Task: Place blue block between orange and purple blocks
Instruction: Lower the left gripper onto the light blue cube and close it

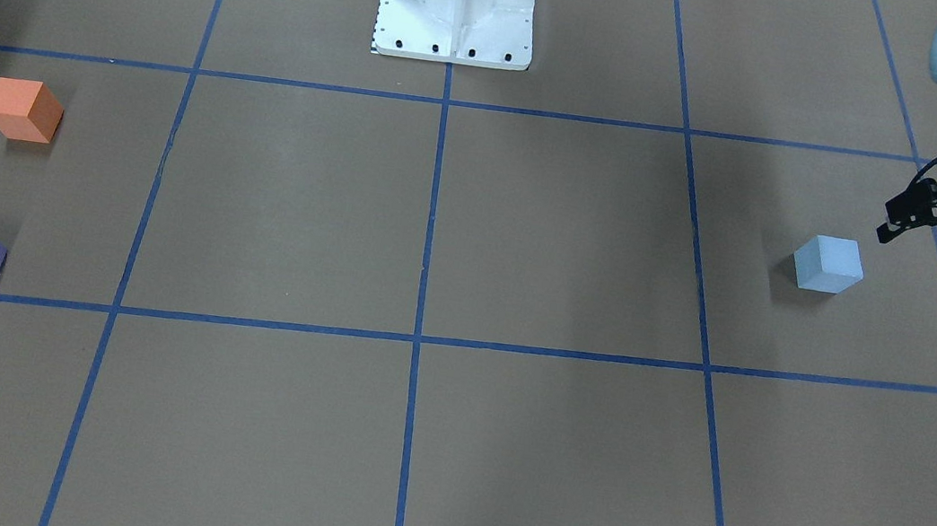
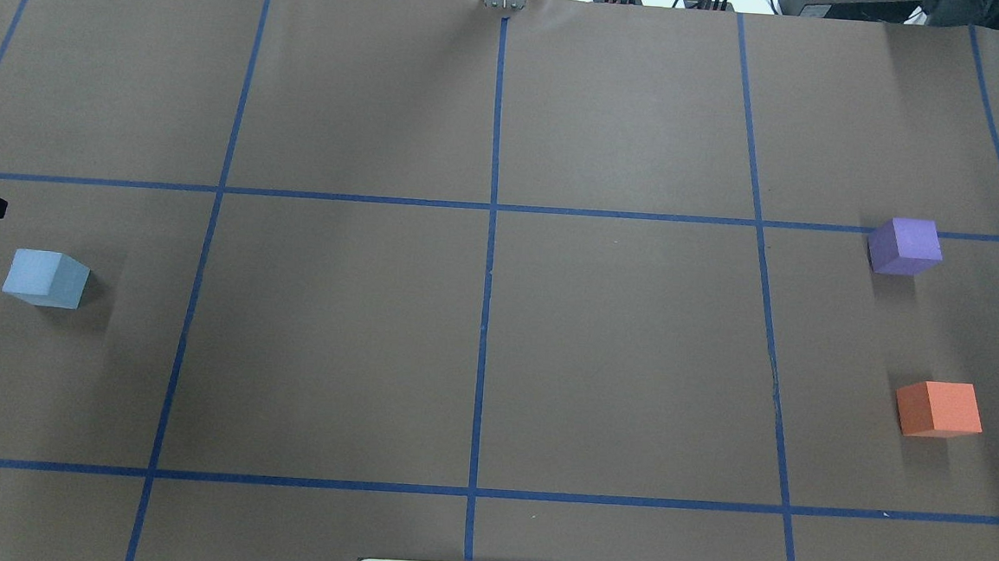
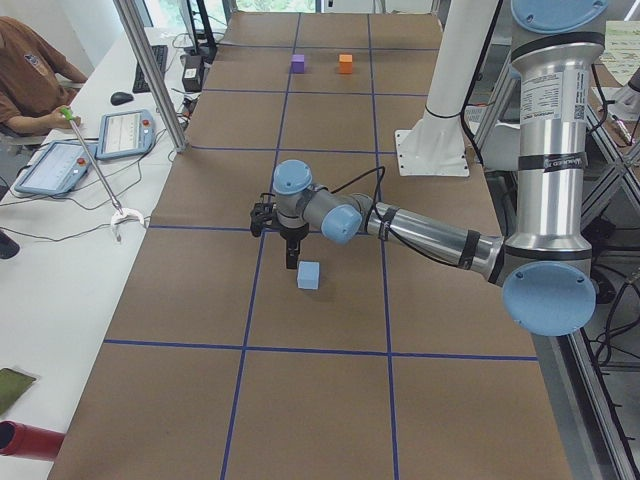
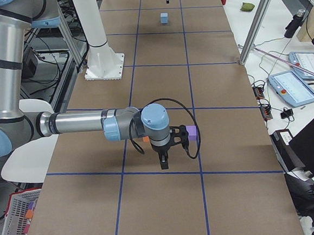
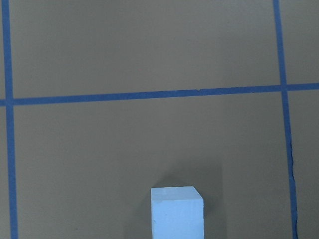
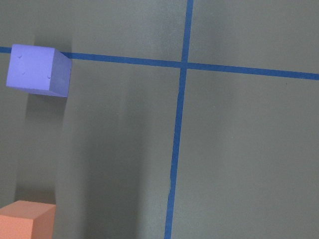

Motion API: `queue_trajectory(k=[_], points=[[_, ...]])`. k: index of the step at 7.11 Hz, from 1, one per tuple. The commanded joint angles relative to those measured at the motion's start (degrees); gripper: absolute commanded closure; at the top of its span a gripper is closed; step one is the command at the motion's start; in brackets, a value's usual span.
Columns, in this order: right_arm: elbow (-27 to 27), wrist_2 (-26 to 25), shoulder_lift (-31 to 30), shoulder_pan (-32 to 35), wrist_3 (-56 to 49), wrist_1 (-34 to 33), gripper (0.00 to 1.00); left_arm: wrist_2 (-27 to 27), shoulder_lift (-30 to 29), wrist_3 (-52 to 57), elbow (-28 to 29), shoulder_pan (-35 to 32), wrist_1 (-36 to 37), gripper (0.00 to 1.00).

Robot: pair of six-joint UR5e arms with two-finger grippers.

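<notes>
Hovering over my left end of the bench [image 2: 478, 349], my left end effector [image 1: 917, 239] points down with its two fingers spread apart and nothing between them. The blue block [image 1: 828, 265] rests on the brown paper near it, untouched, inside one of the squares marked by blue tape. My left wrist camera catches that block at the bottom edge of its view, roughly centred. The orange block [image 2: 938, 410] and the purple block [image 2: 904, 246] stand at the opposite end of the bench, well apart from the blue one. They are near each other but not touching, and the purple one sits just beside a tape line. My right end effector [image 4: 164, 159] hangs above the bench close to those two. It shows only from the side camera, and its fingers are spread.
</notes>
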Motion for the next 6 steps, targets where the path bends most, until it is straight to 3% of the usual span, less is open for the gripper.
queue_trajectory(k=[1, 3, 6], points=[[0.06, -0.01, 0.03, 0.0, 0.0, 0.0, 0.0, 5.14, 0.42, -5.79, 2.77, 6.04, -6.01, 0.0], [0.06, 0.08, -0.06, 0.0, 0.0, 0.0, 0.0, 9.01, 0.42, -7.03, 5.85, 8.86, -9.79, 0.0], [0.06, -0.01, -0.06, 0.0, 0.0, 0.0, 0.0, 9.56, 0.33, -6.86, 7.01, 10.45, -9.9, 0.0]])
